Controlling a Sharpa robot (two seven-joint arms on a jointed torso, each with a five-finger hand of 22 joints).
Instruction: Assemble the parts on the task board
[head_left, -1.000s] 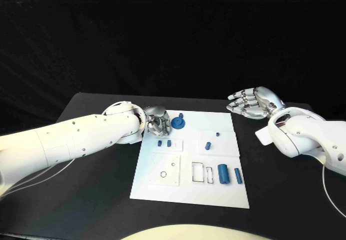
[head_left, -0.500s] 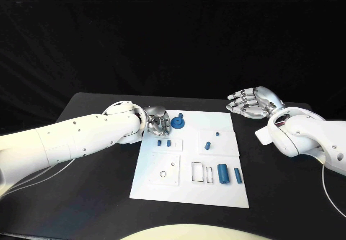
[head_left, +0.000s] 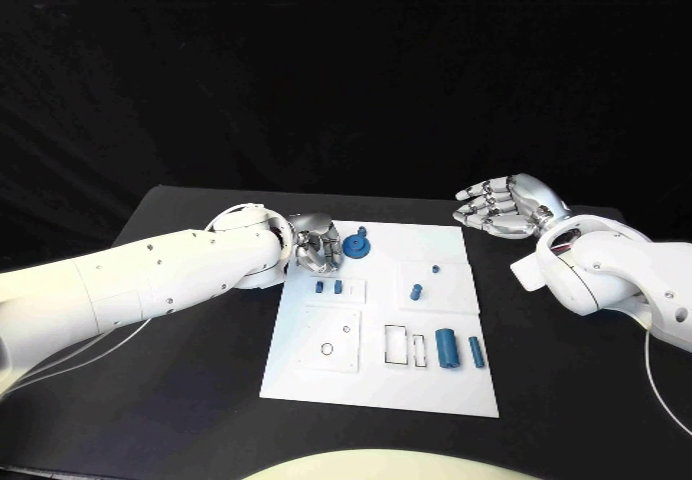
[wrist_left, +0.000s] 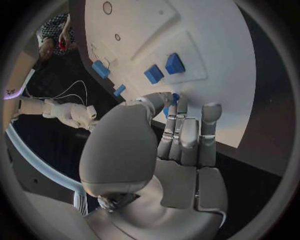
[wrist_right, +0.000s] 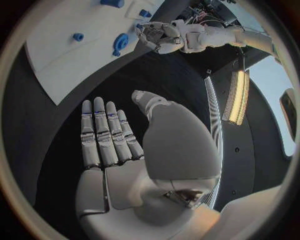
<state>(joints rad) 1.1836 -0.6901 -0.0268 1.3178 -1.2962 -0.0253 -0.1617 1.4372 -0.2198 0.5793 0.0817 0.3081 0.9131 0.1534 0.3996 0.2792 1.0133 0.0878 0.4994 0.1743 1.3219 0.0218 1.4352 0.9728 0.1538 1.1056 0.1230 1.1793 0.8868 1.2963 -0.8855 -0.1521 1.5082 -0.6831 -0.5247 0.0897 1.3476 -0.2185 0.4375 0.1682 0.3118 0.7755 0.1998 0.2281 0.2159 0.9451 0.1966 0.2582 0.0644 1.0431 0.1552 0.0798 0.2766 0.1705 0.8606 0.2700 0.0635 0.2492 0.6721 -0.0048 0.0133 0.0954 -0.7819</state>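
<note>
Left hand (head_left: 313, 245), head view: you've got it at the task board's (head_left: 378, 388) far-left corner, fingers curled beside the blue gear part (head_left: 356, 244); can't tell if it grips. Right hand (head_left: 502, 205) hovers off-board, fingers apart, holding nothing. L wrist view: fingertips (wrist_left: 177, 100) hover over the board by the gear. R wrist view: fingers (wrist_right: 105, 131) extended over the black table (wrist_right: 156, 75).

Task board (head_left: 378, 385) white; parts (head_left: 447, 347) blue; table (head_left: 188, 400) black; hands silver: left hand (head_left: 313, 244), right hand (head_left: 500, 205); arms white.
</note>
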